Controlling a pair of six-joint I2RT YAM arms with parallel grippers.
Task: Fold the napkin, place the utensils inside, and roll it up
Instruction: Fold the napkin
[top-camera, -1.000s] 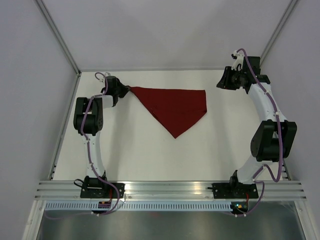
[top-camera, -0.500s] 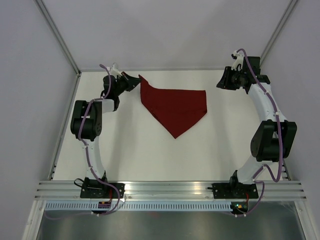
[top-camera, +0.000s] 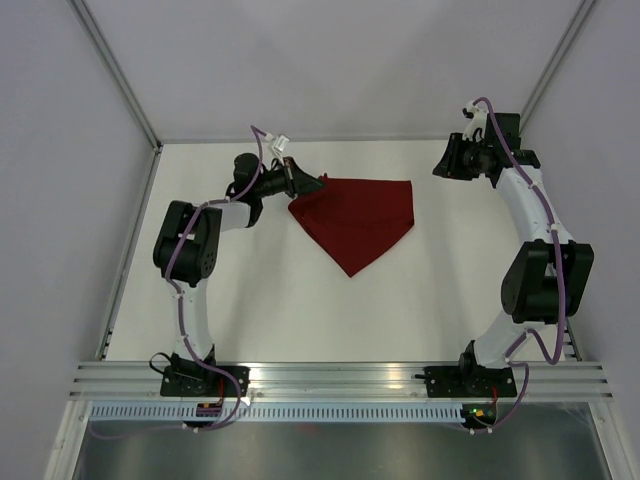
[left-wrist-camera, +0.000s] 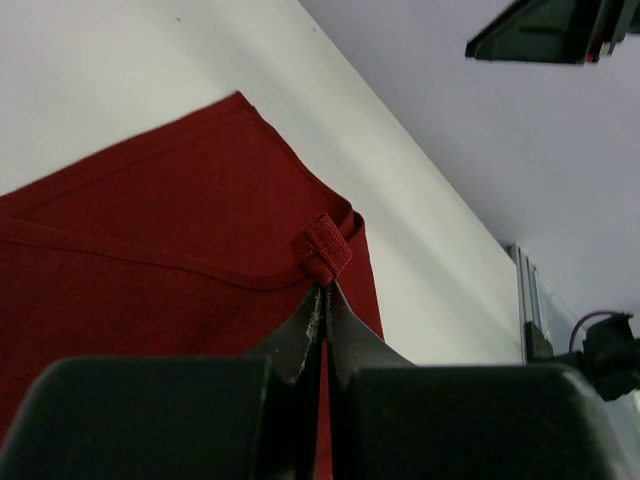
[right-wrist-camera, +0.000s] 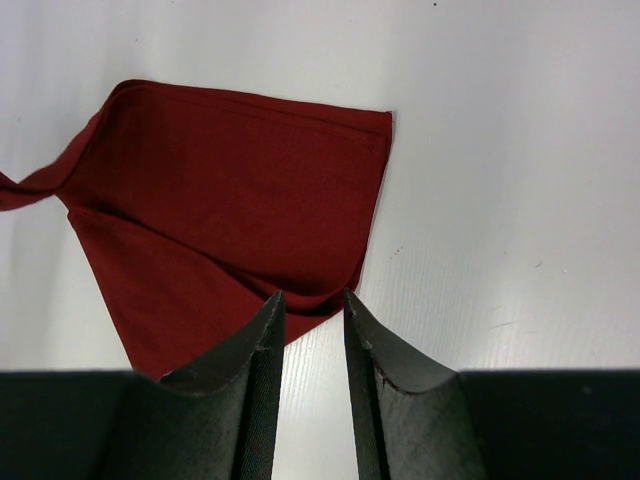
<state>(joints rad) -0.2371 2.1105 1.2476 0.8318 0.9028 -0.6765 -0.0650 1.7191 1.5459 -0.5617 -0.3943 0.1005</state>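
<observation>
Top camera overlooks the table (top-camera: 250, 300); both low wrist cameras apparently share the napkin (top-camera: 355, 215).

No text, label, brand mark, number or sign can be read in any of the views (the cloth, the arms and the surfaces are all seen plain and unmarked).
</observation>
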